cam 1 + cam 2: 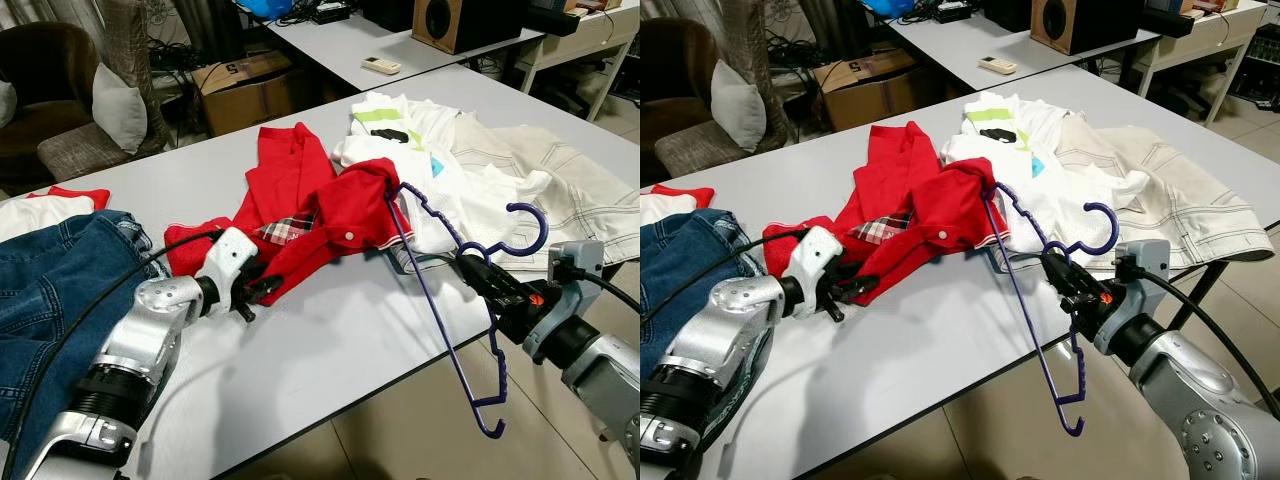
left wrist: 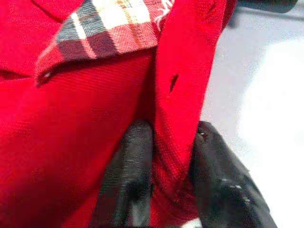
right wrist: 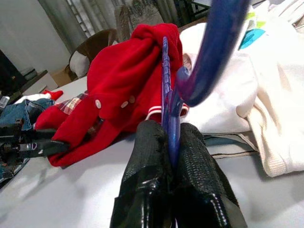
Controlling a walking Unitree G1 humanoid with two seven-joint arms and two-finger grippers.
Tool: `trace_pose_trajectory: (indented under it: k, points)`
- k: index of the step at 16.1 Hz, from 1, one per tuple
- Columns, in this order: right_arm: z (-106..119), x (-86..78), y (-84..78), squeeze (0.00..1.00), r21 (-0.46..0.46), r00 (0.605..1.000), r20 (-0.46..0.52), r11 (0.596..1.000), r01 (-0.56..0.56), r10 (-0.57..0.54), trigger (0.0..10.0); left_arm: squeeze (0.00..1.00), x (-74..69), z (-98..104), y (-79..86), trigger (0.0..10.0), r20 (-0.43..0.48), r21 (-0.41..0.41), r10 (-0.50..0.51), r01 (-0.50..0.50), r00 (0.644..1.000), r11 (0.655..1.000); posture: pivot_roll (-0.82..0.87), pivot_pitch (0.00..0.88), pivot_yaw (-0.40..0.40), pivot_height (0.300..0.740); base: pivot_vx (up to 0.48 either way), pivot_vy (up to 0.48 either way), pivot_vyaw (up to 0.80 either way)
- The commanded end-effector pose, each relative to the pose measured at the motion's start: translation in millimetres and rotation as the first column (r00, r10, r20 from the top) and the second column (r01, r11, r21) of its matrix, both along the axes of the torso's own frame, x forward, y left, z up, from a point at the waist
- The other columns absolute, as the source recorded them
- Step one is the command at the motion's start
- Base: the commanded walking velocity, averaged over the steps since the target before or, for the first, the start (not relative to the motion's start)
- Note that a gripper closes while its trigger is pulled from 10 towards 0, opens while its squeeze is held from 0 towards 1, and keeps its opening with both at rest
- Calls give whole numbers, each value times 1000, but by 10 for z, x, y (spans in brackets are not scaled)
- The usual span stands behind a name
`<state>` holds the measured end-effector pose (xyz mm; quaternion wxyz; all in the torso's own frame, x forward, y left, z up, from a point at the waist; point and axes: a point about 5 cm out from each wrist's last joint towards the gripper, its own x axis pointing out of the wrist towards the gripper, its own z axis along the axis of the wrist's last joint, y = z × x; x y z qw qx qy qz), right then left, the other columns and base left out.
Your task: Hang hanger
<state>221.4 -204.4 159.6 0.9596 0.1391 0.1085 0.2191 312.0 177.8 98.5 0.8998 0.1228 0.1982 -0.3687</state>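
Task partway. Hanger (image 1: 455, 300) at 4 o'clock, upright; one end pushed into the red shirt (image 1: 330, 215) at centre, other end hanging past the near surface (image 1: 330, 350) edge. Right gripper (image 1: 478, 272) jaws clamped on the hanger just below its hook. Left gripper (image 1: 262, 287), 8 o'clock, jaws pinching a fold of shirt by the plaid collar. Left to do, by my reading: seat both shoulders, then hang. White clothes (image 1: 440, 170) crowd 1 o'clock, jeans (image 1: 50, 290) at 9. Bare surface at 6 gives working room.
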Motion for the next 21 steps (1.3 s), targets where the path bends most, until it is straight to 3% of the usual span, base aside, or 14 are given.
trace_pose_trajectory:
  k: [1,3,5,6,7,9,11,12,13,15,18,19,20,21]
  points:
    - [32,-11,64,0,5,999,21,1000,-30,30,10000,0,10,113,133,0,12,-13,14,-13,1000,1000,-137,0,143,740,0,0,0]
    - [32,44,138,0,3,997,25,997,-78,78,10000,0,-5,363,313,0,18,-28,-26,27,999,999,-119,0,141,740,0,0,0]
    - [125,211,236,0,17,989,79,992,-124,123,10000,0,31,932,553,0,87,-86,-61,68,994,994,-92,0,138,740,0,0,0]
    - [156,244,251,0,24,987,96,991,-130,127,10000,0,40,1048,588,0,108,-100,-65,76,992,992,-92,0,138,740,0,0,0]
    - [288,320,240,0,96,981,166,989,-114,97,10000,0,78,1333,624,0,171,-156,-62,89,983,984,-70,0,134,740,0,0,0]
    - [363,375,135,0,187,981,193,981,-46,10,10000,0,138,1684,616,0,251,-256,-22,88,968,963,-52,0,134,740,0,0,0]
    - [-58,244,55,0,-14,1000,-24,1000,-17,17,10000,0,175,1714,456,0,226,-338,-11,89,974,937,-56,0,154,740,0,0,0]
    - [-217,90,77,0,-120,990,-97,987,-109,98,10000,0,195,1642,343,0,196,-346,-28,95,980,934,-63,0,166,740,0,0,0]
    - [-249,-101,155,0,-146,962,-117,953,-264,248,10000,0,223,1575,257,0,177,-340,-38,97,984,935,-75,0,184,740,0,0,0]
    - [-117,-335,178,0,-42,926,-62,926,-375,372,10000,0,300,1540,115,0,163,-363,-35,93,986,927,-94,0,204,740,0,0,0]
    - [-36,-505,79,0,-11,911,-45,911,-412,411,10000,0,397,1533,80,0,176,-337,24,38,984,941,-104,0,209,740,0,0,0]
    - [-27,-565,33,0,-16,906,-50,906,-422,421,10000,0,442,1524,109,0,189,-312,79,-16,979,950,-104,0,209,740,0,0,0]
    - [-5,-650,-74,0,-42,904,-64,904,-426,424,10000,0,536,1547,221,0,236,-291,210,-137,949,947,-106,0,206,740,0,0,0]
    - [44,-692,-138,0,-34,905,-51,905,-424,422,10000,0,569,1567,286,0,266,-271,259,-185,929,944,-106,0,206,740,0,0,0]
